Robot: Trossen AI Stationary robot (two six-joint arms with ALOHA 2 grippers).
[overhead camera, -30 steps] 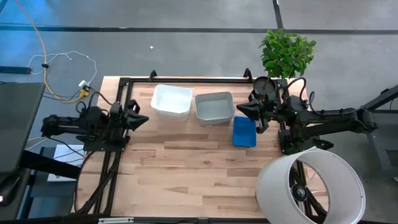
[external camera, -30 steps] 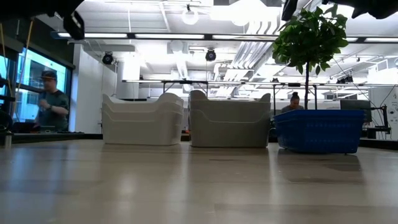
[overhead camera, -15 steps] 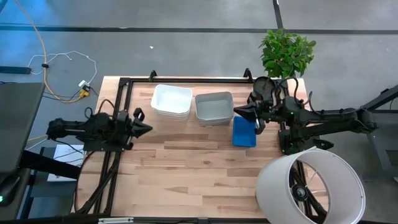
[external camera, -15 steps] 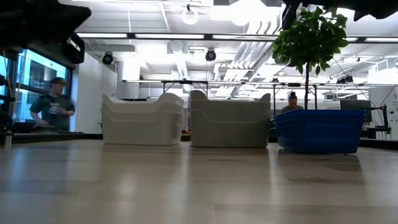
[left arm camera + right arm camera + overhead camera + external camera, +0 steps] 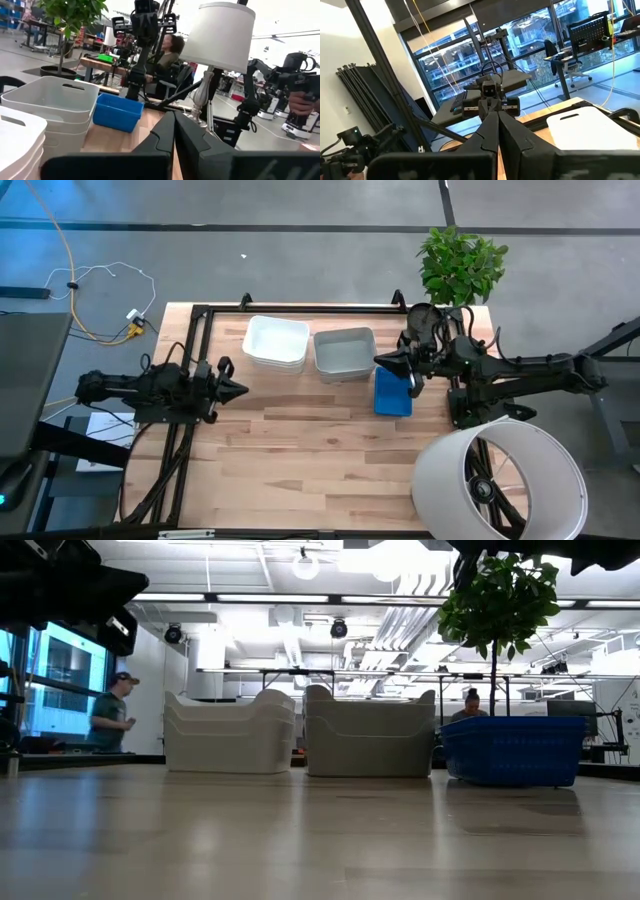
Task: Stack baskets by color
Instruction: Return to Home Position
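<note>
Two stacks of baskets and a single basket stand side by side on the table near its far edge: white ones (image 5: pixel 276 343), grey ones (image 5: pixel 345 353) and a blue one (image 5: pixel 393 391), each resting on its bottom. In the low view the white stack (image 5: pixel 229 731), grey stack (image 5: pixel 369 733) and blue basket (image 5: pixel 511 749) stand in a row. My left gripper (image 5: pixel 240 390) is shut at the table's left side, pointing level toward the right and holding nothing. My right gripper (image 5: pixel 382 361) is shut above the gap between the grey stack and the blue basket, holding nothing.
A large white lampshade (image 5: pixel 500 480) fills the table's near right corner. A potted plant (image 5: pixel 460 268) stands at the far right corner. The wooden table (image 5: pixel 300 460) shows bare wood in front of the baskets. A person (image 5: pixel 112 712) walks in the room behind.
My left gripper has sunk lower and drawn a little toward the table's near edge, staying shut. My right gripper has tipped slightly and stayed over the baskets. The baskets have not moved.
</note>
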